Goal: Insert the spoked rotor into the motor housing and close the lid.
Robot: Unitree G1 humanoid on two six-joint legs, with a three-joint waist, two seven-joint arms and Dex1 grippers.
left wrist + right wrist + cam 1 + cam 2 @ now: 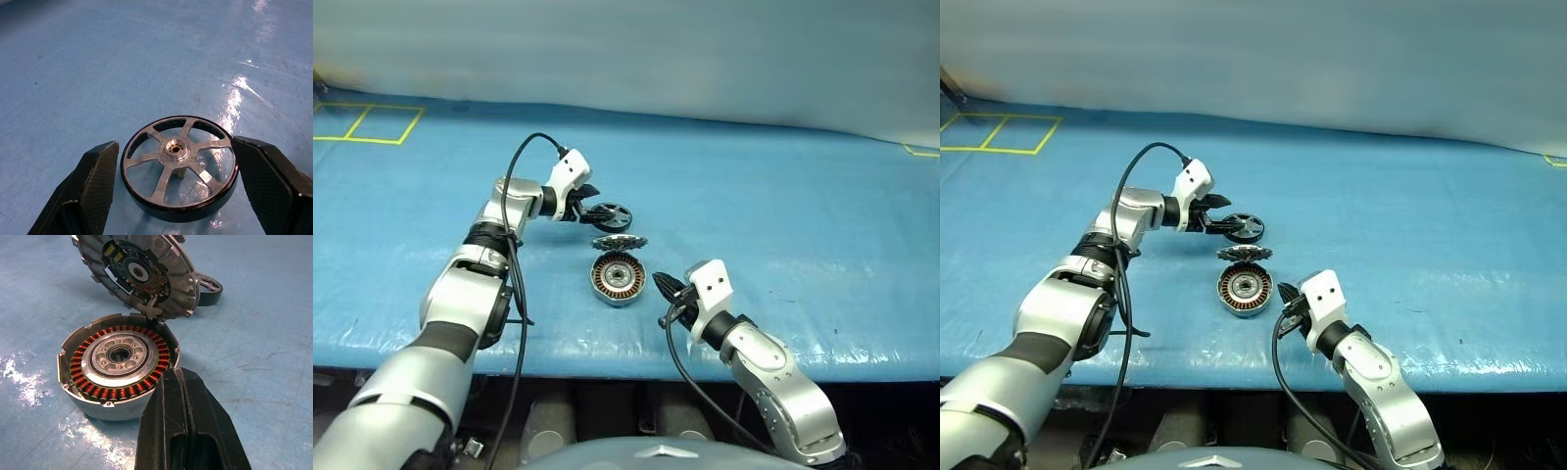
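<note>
Spoked rotor, lying flat on the blue table a little above centre of the head view, sits between the wide-open fingers of the left gripper, which bracket its dark rim without clearly pressing it; nothing is lifted. Just below it in the frame stands the motor housing, copper windings exposed, its hinged lid tilted up on the far side, dark inner face showing. The right gripper, jaws fully closed and empty, rests just beside the housing wall. Step in hand: grasping the rotor. The next move probably calls for closing squarely on the rim, then lifting and centring the hub over the bearing.
</note>
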